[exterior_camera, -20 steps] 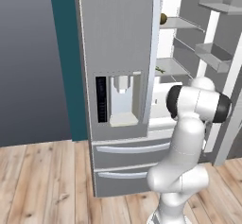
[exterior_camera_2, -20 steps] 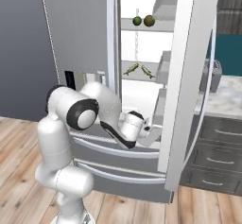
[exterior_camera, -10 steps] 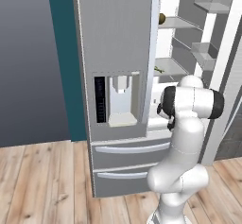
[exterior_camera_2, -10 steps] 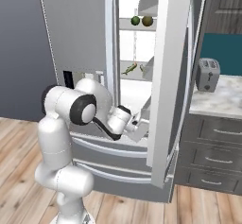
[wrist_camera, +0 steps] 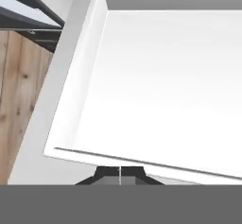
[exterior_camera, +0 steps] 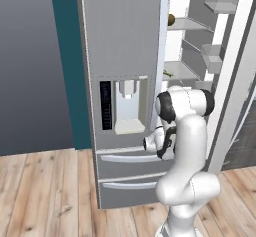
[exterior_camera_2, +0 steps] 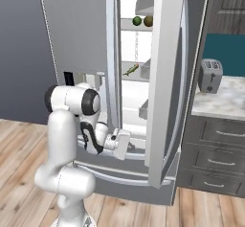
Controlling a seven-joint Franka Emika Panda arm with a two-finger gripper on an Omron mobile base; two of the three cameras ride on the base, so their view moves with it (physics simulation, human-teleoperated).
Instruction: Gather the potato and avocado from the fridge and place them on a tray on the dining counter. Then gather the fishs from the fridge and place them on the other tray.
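The grey steel fridge [exterior_camera: 125,41] [exterior_camera_2: 76,29] stands with its right door [exterior_camera_2: 167,77] open and its left door closed. On a high white shelf lie the dark green avocado [exterior_camera_2: 137,20] and the brownish potato [exterior_camera_2: 149,20] [exterior_camera: 171,19] side by side. One shelf lower lies a slender green fish [exterior_camera_2: 131,69] [exterior_camera: 167,73]; I cannot make out a second. My gripper [exterior_camera_2: 128,144] [exterior_camera: 149,143] [wrist_camera: 119,173] hangs low at the fridge opening, well below those shelves, shut and holding nothing. It faces a bare white fridge compartment [wrist_camera: 156,76]. Both trays and the dining counter are out of view.
The open door's edge stands close to the right of my hand. A marbled counter [exterior_camera_2: 225,107] with a toaster [exterior_camera_2: 210,75] and grey drawers lies beyond it. The water dispenser panel [exterior_camera: 125,106] and lower drawers [exterior_camera: 130,158] are left of the arm. Wood floor [exterior_camera: 45,191] lies below.
My hand has moved left and lower in front of the fridge opening. In the right base view the open door's edge now sits further left, uncovering the toaster.
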